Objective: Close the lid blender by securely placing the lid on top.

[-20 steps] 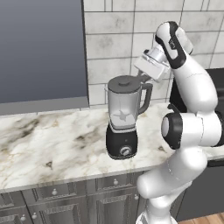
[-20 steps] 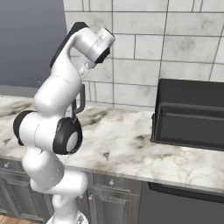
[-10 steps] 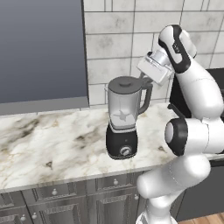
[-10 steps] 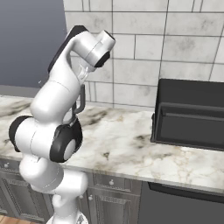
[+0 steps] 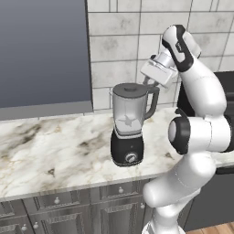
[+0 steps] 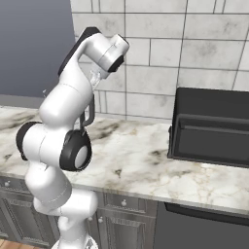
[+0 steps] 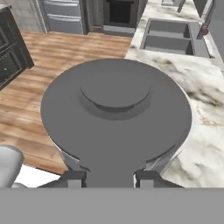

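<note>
One blender stands upright on the marble surface, its handle toward the right and its dial facing the near edge. One lid lies flat on the jar mouth, its tab between the tool tips, which stand close together on that tab. One black oven sits far right.
</note>
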{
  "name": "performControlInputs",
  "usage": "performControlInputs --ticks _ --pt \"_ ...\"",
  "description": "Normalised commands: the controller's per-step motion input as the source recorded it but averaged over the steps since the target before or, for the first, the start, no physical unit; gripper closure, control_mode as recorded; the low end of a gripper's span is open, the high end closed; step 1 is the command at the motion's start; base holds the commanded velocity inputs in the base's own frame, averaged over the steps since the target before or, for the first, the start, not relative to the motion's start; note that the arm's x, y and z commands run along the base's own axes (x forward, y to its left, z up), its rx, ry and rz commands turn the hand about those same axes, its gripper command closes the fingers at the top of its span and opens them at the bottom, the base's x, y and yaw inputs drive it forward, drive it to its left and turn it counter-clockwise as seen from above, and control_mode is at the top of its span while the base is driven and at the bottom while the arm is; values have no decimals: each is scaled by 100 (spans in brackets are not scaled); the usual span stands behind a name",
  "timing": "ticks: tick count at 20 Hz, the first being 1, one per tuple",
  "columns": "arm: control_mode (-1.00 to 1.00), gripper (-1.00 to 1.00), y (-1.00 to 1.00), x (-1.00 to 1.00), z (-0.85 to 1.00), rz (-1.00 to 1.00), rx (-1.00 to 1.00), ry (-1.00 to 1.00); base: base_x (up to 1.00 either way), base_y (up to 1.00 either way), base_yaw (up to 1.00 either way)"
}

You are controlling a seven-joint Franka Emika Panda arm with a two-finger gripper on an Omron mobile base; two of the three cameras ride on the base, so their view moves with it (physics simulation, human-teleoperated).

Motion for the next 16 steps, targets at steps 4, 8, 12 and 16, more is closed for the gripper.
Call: performControlInputs --ticks 4,8,12,16 --pt "-100 -100 0 -7 0 5 0 -5 0 0 0" --pt "-100 -100 0 -20 5 2 0 -14 0 0 0" --pt "-100 -100 0 -42 23 0 0 -23 0 0 0" --pt "-100 -100 22 -74 15 0 0 -29 0 0 0"
